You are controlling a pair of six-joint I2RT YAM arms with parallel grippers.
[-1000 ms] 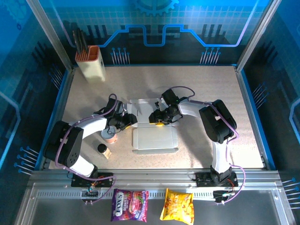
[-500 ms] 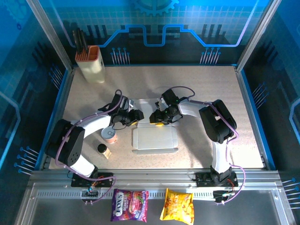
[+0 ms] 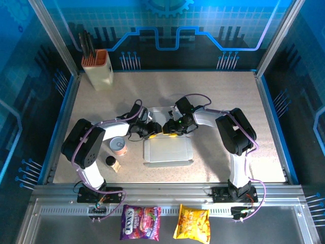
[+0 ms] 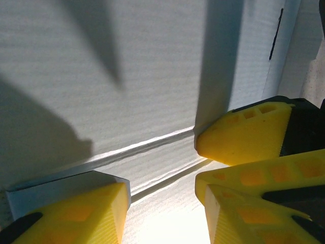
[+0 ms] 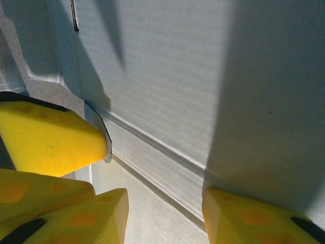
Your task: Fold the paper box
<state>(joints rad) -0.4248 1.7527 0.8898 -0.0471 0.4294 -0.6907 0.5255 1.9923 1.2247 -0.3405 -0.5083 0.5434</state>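
Here, left gripper (image 3: 153, 129) and right gripper (image 3: 170, 131), both half-open, meet at the middle fold of the paper box (image 3: 167, 151).

One paper box (image 3: 167, 150) is the landmark for every count here. There are two grippers at its middle fold, the left gripper (image 3: 150, 129) and the right gripper (image 3: 171, 128), close together. Just left of the box are two small things: one round can (image 3: 119, 146) and, nearer the arm bases, one dark-capped little bottle (image 3: 110, 162). Well off to the box's far left stands one cream holder (image 3: 99, 71) with an orange top; the dark handles in it are too crowded to count. Well to the near side of the box lie two snack bags, one purple bag (image 3: 140, 222) and one yellow bag (image 3: 192, 222).
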